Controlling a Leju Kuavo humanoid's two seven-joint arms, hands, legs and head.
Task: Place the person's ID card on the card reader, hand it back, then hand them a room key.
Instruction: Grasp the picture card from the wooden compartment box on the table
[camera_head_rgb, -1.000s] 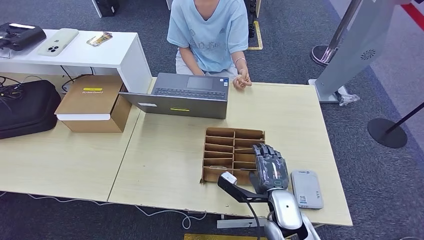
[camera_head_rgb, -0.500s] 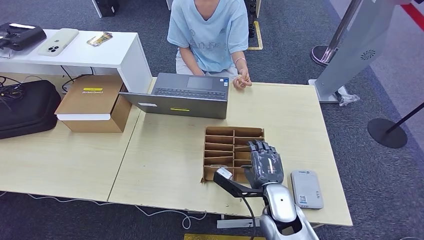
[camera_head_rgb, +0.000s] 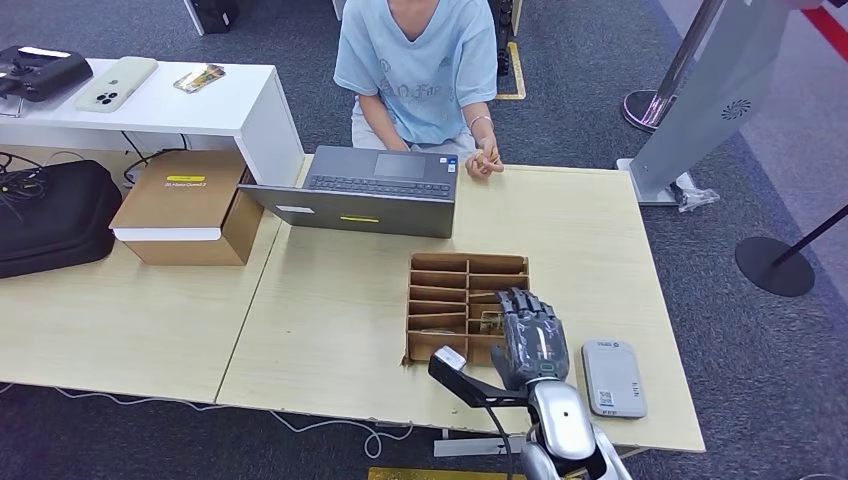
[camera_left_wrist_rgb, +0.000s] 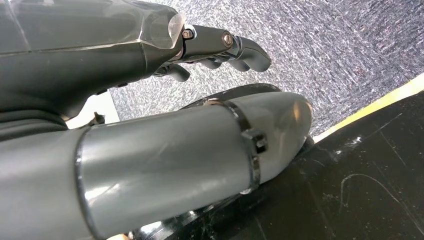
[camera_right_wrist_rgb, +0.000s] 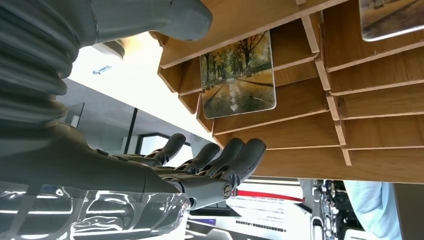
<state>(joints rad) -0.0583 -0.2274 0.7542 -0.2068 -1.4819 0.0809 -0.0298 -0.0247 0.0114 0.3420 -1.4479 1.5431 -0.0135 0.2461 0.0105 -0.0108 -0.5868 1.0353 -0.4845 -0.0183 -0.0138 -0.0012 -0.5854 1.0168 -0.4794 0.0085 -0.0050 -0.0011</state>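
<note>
My right hand (camera_head_rgb: 531, 340) hovers over the near right corner of the slotted wooden box (camera_head_rgb: 440, 268), fingers stretched out flat and holding nothing. In the right wrist view its fingers (camera_right_wrist_rgb: 220, 162) lie just short of a room key card (camera_right_wrist_rgb: 238, 82) with an autumn road picture, which stands in a slot of the box (camera_right_wrist_rgb: 310, 130). A second card (camera_right_wrist_rgb: 390, 17) sits in another slot. The grey card reader (camera_head_rgb: 613, 378) lies on the table right of my hand, bare. The person's hand (camera_head_rgb: 485, 160) rests at the table's far edge. My left hand (camera_left_wrist_rgb: 220, 45) hangs over carpet, holding nothing.
An open laptop (camera_head_rgb: 375, 190) stands behind the box in front of the seated person. A cardboard carton (camera_head_rgb: 190, 205) and a black bag (camera_head_rgb: 50, 215) lie on the left table. A white desk (camera_head_rgb: 240, 100) with phones is at the back left.
My right hand shifted slightly left over the box, reached a little forward, then drew back a little. Nothing was picked up.
</note>
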